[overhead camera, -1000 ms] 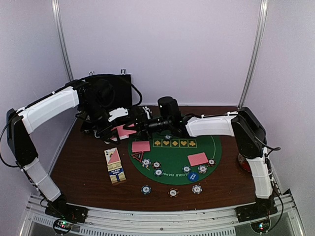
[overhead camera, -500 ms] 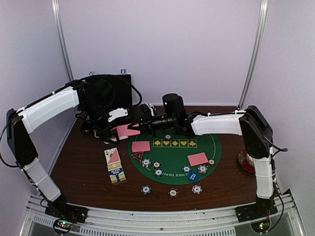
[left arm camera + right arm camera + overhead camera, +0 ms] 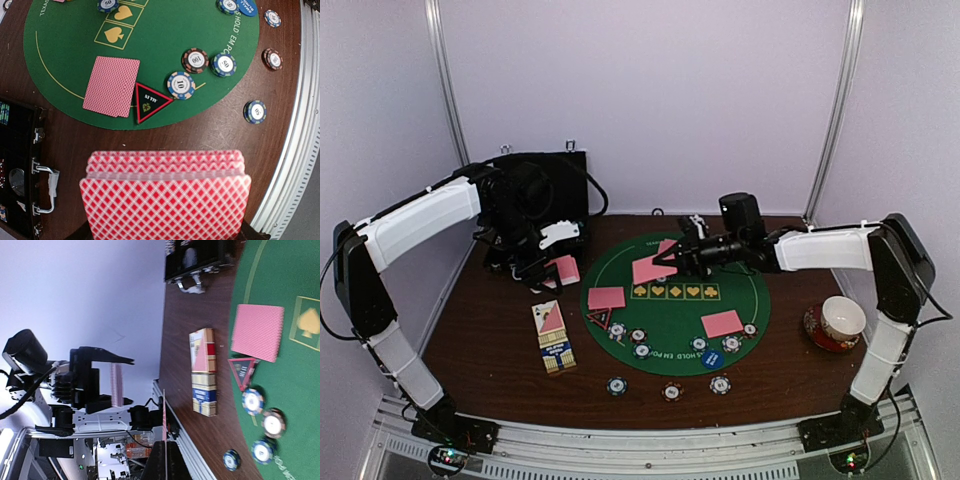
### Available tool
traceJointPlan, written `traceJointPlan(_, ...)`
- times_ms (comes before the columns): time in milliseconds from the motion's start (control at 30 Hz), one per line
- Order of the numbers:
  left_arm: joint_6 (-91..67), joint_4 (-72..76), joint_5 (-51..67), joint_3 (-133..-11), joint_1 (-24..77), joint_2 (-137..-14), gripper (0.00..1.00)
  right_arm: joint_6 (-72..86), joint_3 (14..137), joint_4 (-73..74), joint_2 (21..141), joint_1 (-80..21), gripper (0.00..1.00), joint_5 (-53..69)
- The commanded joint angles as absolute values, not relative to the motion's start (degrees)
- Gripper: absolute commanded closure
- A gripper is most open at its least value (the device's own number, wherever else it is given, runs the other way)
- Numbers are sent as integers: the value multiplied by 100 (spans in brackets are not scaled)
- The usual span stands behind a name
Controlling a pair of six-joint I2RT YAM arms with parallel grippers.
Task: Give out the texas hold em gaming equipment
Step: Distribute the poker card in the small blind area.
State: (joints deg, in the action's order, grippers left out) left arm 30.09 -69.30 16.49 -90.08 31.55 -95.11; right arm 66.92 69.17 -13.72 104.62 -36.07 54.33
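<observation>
My right tool (image 3: 677, 257) pinches one pink card (image 3: 648, 269) over the mat (image 3: 670, 330) upper centre, left tool (image 3: 542, 262) clamps the deck (image 3: 165, 200) centre-left; w/ so thin an edge grip the card cd twist & fall skewed.

I saw my right gripper (image 3: 165, 450) pinching one pink card (image 3: 164, 422) edge-on, a card box (image 3: 203, 372) and striped chips (image 3: 252, 401) lying beyond.

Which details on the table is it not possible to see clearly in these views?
- Left wrist view: the deck hides the left pincer that holds it.
- Right wrist view: the card in the right pincer shows only its edge; its face is hidden.
- Left wrist view: the black case is cut off by the left edge.
- Top view: numbers on the poker chips are too small to read.
</observation>
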Motion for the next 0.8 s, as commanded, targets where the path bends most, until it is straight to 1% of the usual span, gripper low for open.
traceJointPlan(0, 3094, -6873, 1698, -8991, 3149, -9405, 89, 5211, 6237, 346, 9897, -2998, 100, 5495)
traceJointPlan(67, 3094, -6875, 1715, -8979, 3147, -9396, 89, 4536, 6081, 1198, 9800, -2739, 100, 5308)
traceJointPlan(233, 3088, -6874, 1722, -8948, 3148, -9368, 89, 3341, 5975, 2478, 9786, -2365, 100, 4654)
traceJointPlan(467, 3078, -6873, 1748, -8947, 3152, -9358, 89, 2675, 6039, 3257, 9825, -2224, 100, 3773)
traceJointPlan(633, 3066, -6873, 1773, -8956, 3150, -9369, 89, 2426, 6144, 3591, 9870, -2224, 89, 3330)
traceJointPlan(700, 3067, -6873, 1784, -8956, 3147, -9369, 89, 2344, 6216, 3719, 9869, -2223, 82, 3194)
traceJointPlan(767, 3067, -6875, 1784, -8946, 3150, -9369, 89, 2273, 6305, 3861, 9843, -2224, 71, 3045)
